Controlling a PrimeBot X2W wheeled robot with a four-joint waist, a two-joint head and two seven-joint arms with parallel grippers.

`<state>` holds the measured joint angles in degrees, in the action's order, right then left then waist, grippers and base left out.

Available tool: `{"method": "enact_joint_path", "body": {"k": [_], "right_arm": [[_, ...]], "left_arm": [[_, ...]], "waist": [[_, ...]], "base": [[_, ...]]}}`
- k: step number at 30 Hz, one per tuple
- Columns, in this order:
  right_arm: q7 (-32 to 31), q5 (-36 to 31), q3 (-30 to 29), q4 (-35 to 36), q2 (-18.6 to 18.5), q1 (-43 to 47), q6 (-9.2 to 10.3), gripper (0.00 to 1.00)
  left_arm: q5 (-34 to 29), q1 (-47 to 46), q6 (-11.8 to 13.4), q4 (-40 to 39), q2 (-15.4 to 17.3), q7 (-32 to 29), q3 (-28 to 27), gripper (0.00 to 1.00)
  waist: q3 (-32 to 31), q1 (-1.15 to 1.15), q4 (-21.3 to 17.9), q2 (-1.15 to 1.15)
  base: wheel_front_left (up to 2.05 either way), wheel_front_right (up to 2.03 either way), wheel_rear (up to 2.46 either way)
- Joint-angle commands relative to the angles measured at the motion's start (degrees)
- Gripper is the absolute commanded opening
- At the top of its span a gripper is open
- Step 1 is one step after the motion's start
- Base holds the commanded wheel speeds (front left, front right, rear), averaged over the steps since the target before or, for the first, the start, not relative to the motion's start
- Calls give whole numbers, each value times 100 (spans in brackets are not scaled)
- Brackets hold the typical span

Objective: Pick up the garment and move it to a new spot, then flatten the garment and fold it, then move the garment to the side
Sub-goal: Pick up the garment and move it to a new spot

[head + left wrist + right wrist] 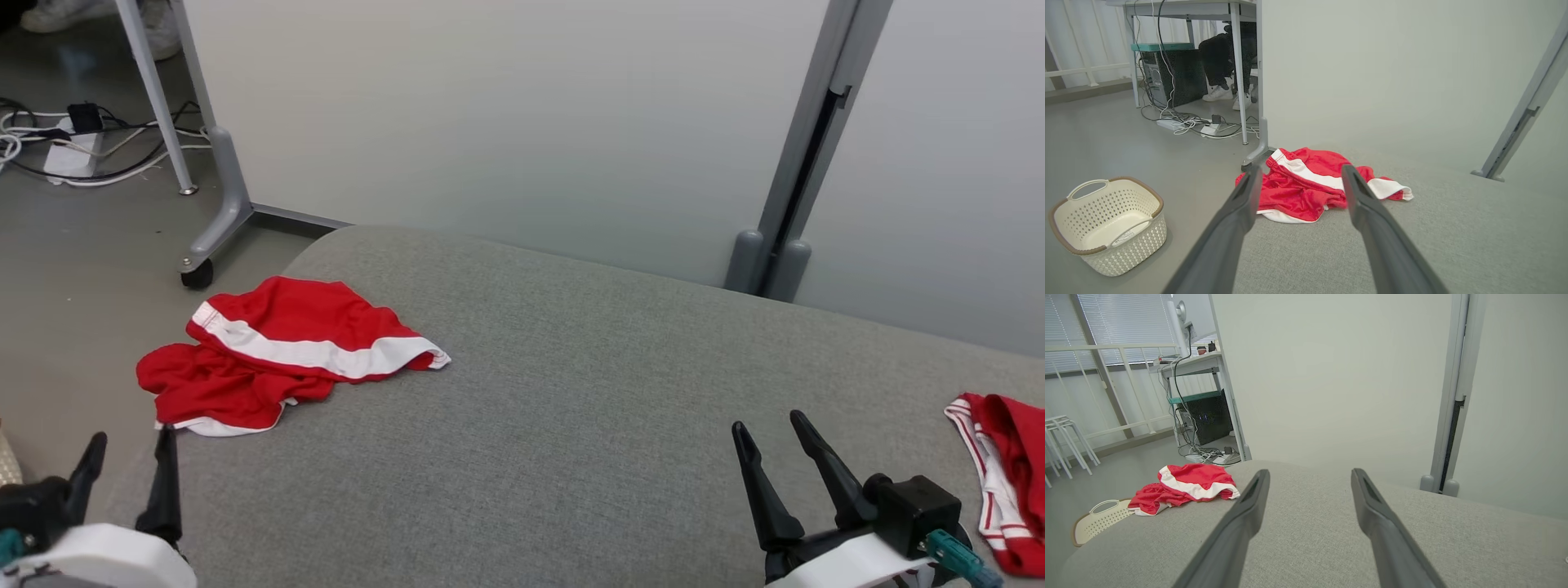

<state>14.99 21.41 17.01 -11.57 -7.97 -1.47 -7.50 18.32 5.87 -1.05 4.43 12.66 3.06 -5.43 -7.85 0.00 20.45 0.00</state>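
Both my jaws are wide open, nothing in them. L gripper (132, 437) is lower left of head view, R gripper (767, 425) lower right. Fingers (759, 490) are long, dark, matte and taper to points, w/ white wrist shells behind.

garment (277, 351) = red shorts, thin mesh-like knit w/ broad white band + white hem trim. Crumpled, many folds, not flat. It sits mid-left of head view on the left edge of the grey pad (571, 392), w/ its left part hanging past the rim. In L wrist view it's centre frame, seen btwn my fingers and apart from the tips. In R wrist view it's mid-left, well apart.

Pad is grey woven fabric, fine weave, flat top, rounded corner at upper left.

Second red/white piece (1000, 482) is at the right edge of head view, w/ striped white trim. It's cut off by the frame, so I can't tell what it is. Near the R gripper, not touching.

basket (1139, 241) is lower left of L wrist view, on the floor. Cream plastic, perforated walls, brown rim, loop handles. Inside there's a label on its bottom. In R wrist view the pad edge hides most of it.

Behind is a smooth pale partition w/ a grey metal post (808, 147), a caster (196, 273), and a power strip + cables (69, 147) upper left. Shoes (1218, 94) of a person show under a desk, upper left of L wrist view, body mostly hidden.
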Motion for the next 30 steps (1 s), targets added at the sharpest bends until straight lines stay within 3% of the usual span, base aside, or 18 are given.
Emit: {"method": "enact_joint_path", "body": {"k": [1, 9, 18, 25, 30], "right_arm": [[25, -42, -17, 89, -34, 9, 1, 100], [25, -197, -130, 504, -132, -138, 1, 100], [25, -300, -132, 830, -344, -587, 1, 100], [25, -349, -162, 916, -353, -880, 1, 100], [25, -363, -190, 933, -370, -1011, 1, 100]], "left_arm": [[110, -241, -41, 125, 141, -243, -77, 100], [783, -1402, -308, 1045, 815, -1228, -480, 100], [1585, -2791, -592, 2992, 1535, -1716, -704, 100], [1938, -3464, -644, 4279, 1891, -1940, -549, 100], [2177, -3727, -653, 4840, 1929, -1920, -321, 100]], "waist": [[133, 0, -167, 0], [539, 0, -771, 0], [1463, 0, -1440, 0], [1911, 0, -1798, 0], [2101, 0, -1918, 0]], "base": [[0, 0, 0], [0, 0, 0], [0, 0, 0], [0, 0, 0], [0, 0, 0]]}}
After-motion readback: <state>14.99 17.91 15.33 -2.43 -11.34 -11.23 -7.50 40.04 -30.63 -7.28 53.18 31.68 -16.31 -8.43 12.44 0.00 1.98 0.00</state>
